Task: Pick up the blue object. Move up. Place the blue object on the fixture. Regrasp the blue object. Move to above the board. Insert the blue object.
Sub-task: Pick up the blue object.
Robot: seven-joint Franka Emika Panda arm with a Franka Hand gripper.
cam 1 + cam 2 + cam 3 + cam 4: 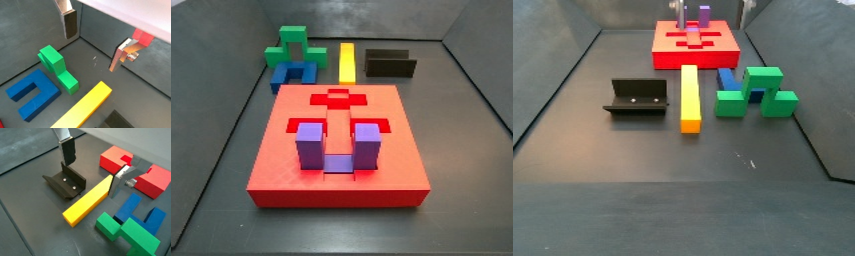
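Fingers (67,25) spread wide and empty, gripper (93,42) hovers; pickup pending; next, descend onto the blue object (32,92).

Claw (93,42) cut off at frame top; green block (755,90) hides part of blue object (727,80).

Gripper (90,165) open above floor; bar (690,95) between fixture (636,98) and block (727,82); board (696,42) behind
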